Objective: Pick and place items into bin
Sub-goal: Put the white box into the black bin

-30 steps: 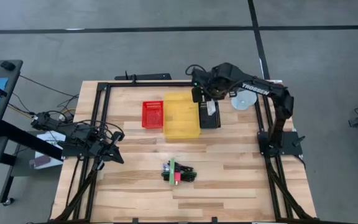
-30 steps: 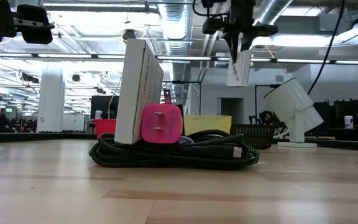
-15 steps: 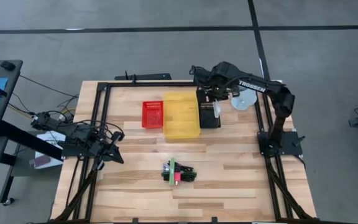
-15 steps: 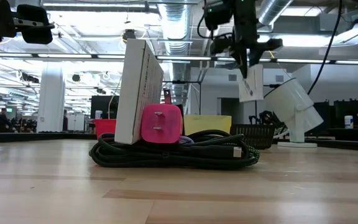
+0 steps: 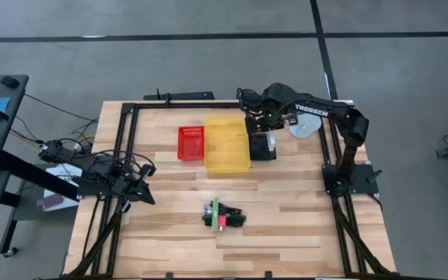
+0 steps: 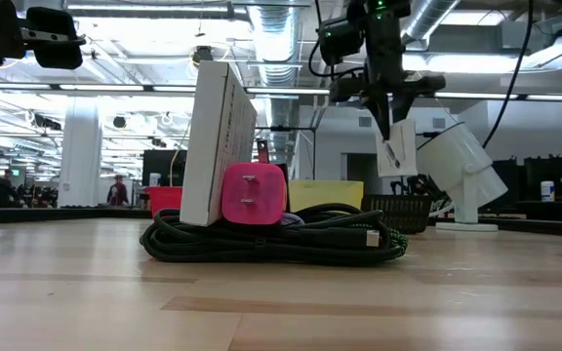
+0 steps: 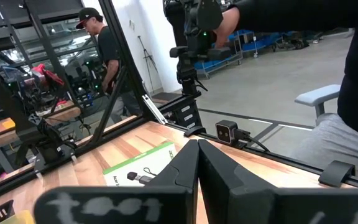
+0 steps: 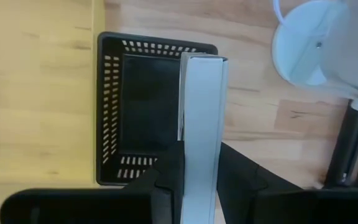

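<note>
Upper right of the high frame, right hand (image 8: 199,177) clenches a white box (image 8: 201,118) above the black bin (image 8: 107,112); better centre it before releasing.

Bright, even overhead light; left wrist foreground blurred.

We're viewing the table (image 5: 169,233) from above at a slant; low cam's sitting close, level with the cord pile (image 6: 276,239); both share it.

Open tabletop (image 5: 302,210) around the cable pile (image 5: 224,217); bins (image 5: 227,144) seemingly crowding far side.
</note>
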